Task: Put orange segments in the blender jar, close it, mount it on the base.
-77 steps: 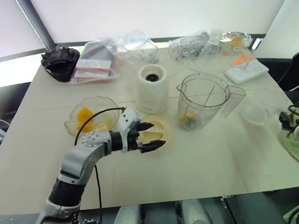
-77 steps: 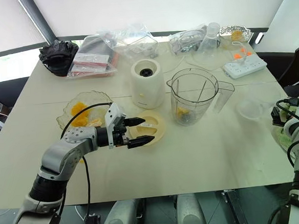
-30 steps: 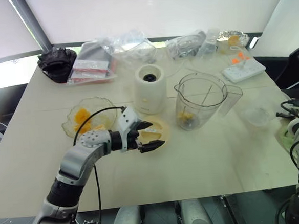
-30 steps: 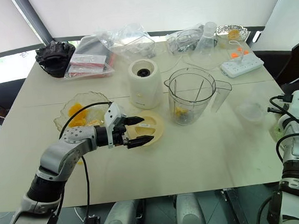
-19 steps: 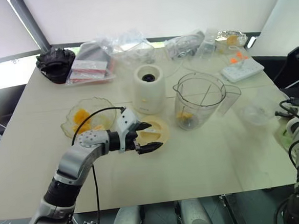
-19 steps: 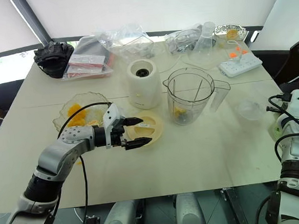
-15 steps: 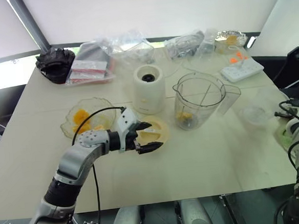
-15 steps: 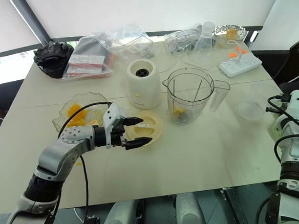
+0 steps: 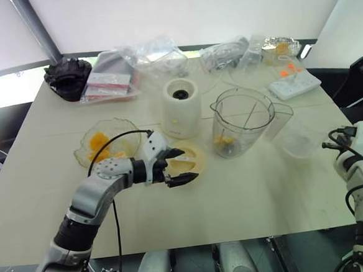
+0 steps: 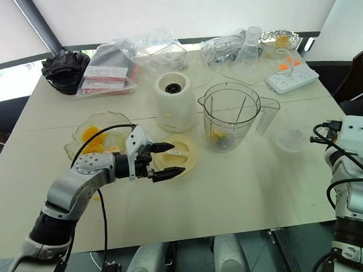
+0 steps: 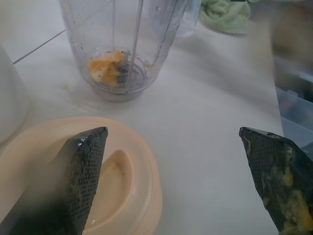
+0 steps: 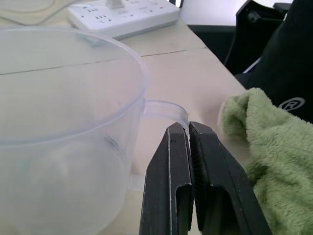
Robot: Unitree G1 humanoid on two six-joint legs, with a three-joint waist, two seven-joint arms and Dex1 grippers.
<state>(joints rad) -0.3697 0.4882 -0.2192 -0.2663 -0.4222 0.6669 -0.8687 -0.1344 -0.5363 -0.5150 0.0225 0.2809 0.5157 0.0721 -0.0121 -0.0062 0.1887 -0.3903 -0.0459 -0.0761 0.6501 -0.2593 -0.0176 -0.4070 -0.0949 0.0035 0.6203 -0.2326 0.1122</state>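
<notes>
Pincers first: the left pincer (image 9: 182, 166) hangs low over the counter (image 9: 248, 193) with its fingers spread wide and nothing between them, one finger (image 11: 80, 166) above the cream lid (image 9: 189, 160) lying flat there. At the counter's right edge the right pincer (image 12: 188, 142) is closed tight, its fingers pressed together on the handle of a small clear cup (image 12: 63, 122); a green cloth (image 12: 259, 147) lies beside it at the edge.

Behind the left arm sits a scalloped glass bowl (image 9: 107, 138) with orange segments (image 9: 98, 142) in it. Right of the lid stands the jar (image 9: 243, 122), upright and uncovered, a few segments at the bottom around its blade, seen close in the left wrist view. Base (image 9: 181, 108) stands just left of the jar, near it but apart, dark socket facing up.

Farther back lie a white power strip (image 9: 296, 84), clear plastic bags (image 9: 157, 57), a red-labelled packet (image 9: 109, 85) and a black bundle (image 9: 68, 75) at the far left corner.
</notes>
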